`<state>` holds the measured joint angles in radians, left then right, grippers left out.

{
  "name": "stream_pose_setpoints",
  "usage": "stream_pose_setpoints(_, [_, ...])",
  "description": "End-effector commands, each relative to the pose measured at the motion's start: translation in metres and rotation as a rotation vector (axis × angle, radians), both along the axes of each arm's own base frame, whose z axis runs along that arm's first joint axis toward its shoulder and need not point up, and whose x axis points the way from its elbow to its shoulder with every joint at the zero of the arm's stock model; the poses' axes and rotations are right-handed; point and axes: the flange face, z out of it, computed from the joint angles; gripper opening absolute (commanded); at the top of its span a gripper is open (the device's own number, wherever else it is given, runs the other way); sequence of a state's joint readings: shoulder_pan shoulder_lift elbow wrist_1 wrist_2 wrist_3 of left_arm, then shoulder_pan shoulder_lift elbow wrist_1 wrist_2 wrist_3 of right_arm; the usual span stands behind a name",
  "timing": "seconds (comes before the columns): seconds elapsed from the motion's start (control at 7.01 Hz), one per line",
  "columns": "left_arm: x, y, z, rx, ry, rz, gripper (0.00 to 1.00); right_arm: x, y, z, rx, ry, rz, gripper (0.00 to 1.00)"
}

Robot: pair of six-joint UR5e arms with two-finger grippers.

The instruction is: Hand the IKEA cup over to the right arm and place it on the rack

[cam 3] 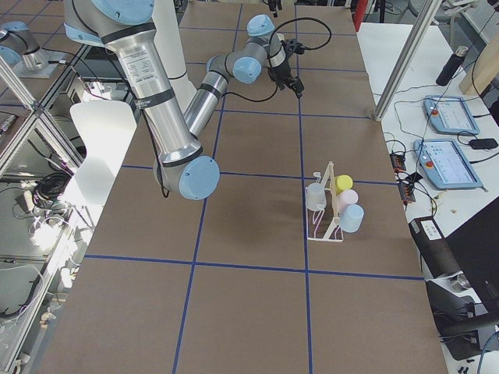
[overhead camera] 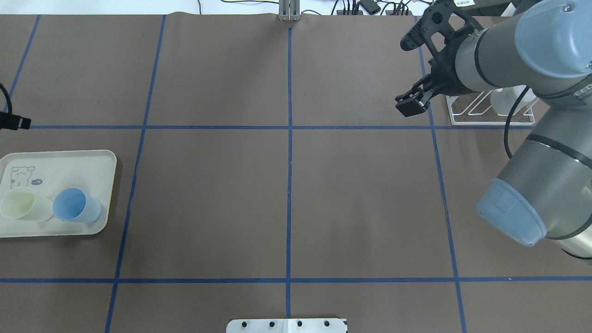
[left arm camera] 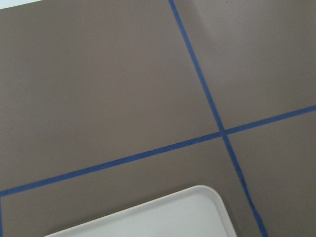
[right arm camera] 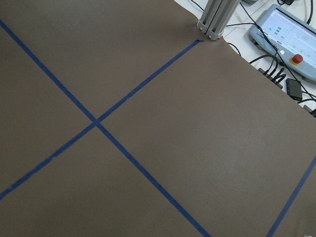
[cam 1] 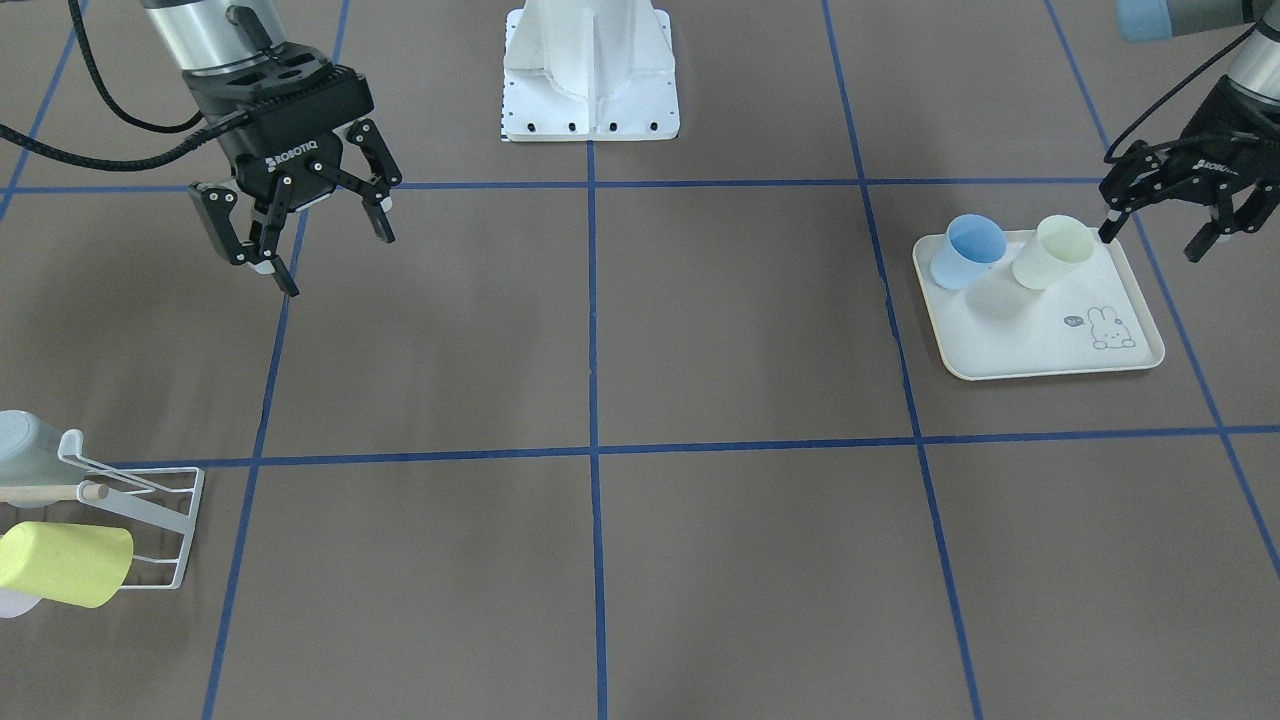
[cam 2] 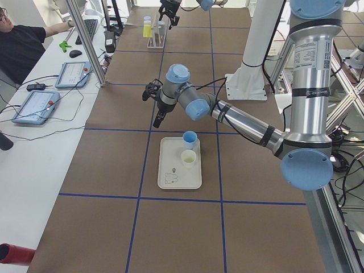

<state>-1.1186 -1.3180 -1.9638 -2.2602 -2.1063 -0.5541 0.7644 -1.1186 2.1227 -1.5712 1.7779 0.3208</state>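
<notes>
So the left gripper [cam 1: 1152, 243] was spread wide open with nothing in it, hanging high over the edge of the rabbit tray [cam 1: 1040, 345]. The pale cup [cam 1: 1050, 252] sat mouth-up on that tray, well below the fingertips. The blue cup [cam 1: 967, 250] stood just past the pale one, on the side away from the gripper. The right gripper [cam 1: 320, 255] was open and empty too, up over the brown table [cam 1: 740, 330]. The rack [cam 1: 140, 500] was well apart from it, out toward the operators' edge, with a lime cup [cam 1: 65, 565] lying sideways on a prong, plus a few others.
</notes>
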Motion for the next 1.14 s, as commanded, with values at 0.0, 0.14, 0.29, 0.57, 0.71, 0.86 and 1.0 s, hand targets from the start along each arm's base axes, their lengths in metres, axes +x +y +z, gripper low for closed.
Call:
stream_pose_setpoints(0.0, [0.038,0.023,0.057,-0.029,0.006,0.028,1.0,-0.007,0.005,-0.003,-0.007,-0.01,-0.007,1.0])
stream_pose_setpoints(0.14, [0.055,0.032,0.086,-0.037,0.042,0.037,1.0,-0.006,0.006,-0.003,-0.005,-0.01,-0.007,1.0])
stream_pose_setpoints(0.29, [0.052,0.038,0.101,-0.024,0.055,0.038,1.0,-0.006,0.005,-0.003,-0.004,-0.01,-0.006,1.0])
stream_pose_setpoints(0.57, [0.051,0.042,0.108,-0.036,0.047,0.039,0.9,-0.007,0.006,-0.003,-0.003,-0.009,-0.006,1.0])
stream_pose_setpoints(0.71, [0.05,0.044,0.11,-0.039,0.045,0.041,0.67,-0.007,0.006,-0.002,-0.004,-0.008,-0.008,1.0])
stream_pose_setpoints(0.86, [0.048,0.047,0.112,-0.038,0.043,0.05,0.41,-0.008,0.007,-0.001,-0.005,-0.007,-0.009,1.0])
stream_pose_setpoints(1.0, [0.046,0.051,0.112,-0.028,0.052,0.055,0.34,-0.008,0.007,0.0,-0.006,-0.004,-0.01,1.0])
